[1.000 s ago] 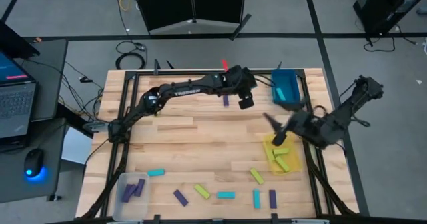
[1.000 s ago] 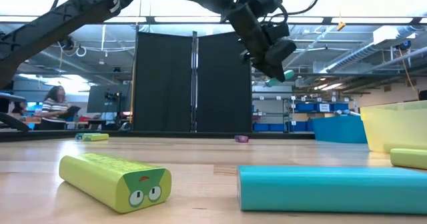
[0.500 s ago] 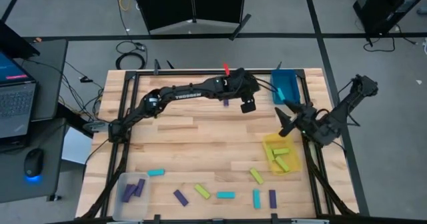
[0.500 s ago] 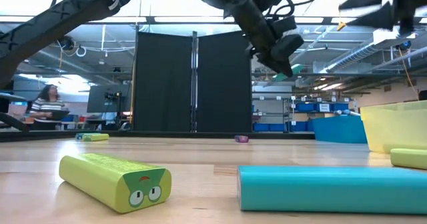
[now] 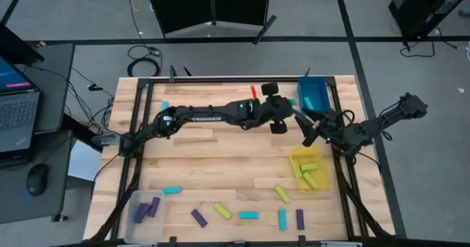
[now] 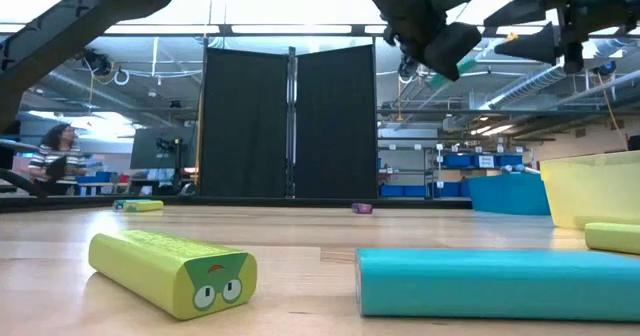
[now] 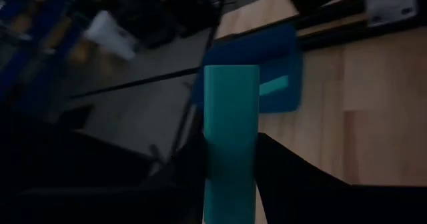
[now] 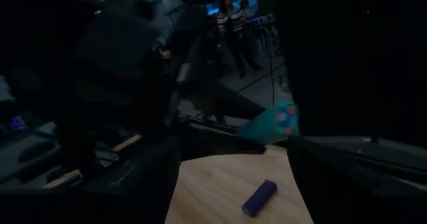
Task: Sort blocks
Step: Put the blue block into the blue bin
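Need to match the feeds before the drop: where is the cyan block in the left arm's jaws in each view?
High view: hidden under the left gripper, beside the blue tray.
Low view: cyan block pokes from the jaws, top centre-right.
Left wrist view: centre, aimed at the blue tray.
Right wrist view: cyan tip, right of centre.
Shared landmark: blue tray.

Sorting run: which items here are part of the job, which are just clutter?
Job: cyan block held in left gripper; loose blocks, e.g. purple, green, cyan; blue tray, yellow tray, clear tray; right gripper.
Clutter: laptop, mouse, cables.
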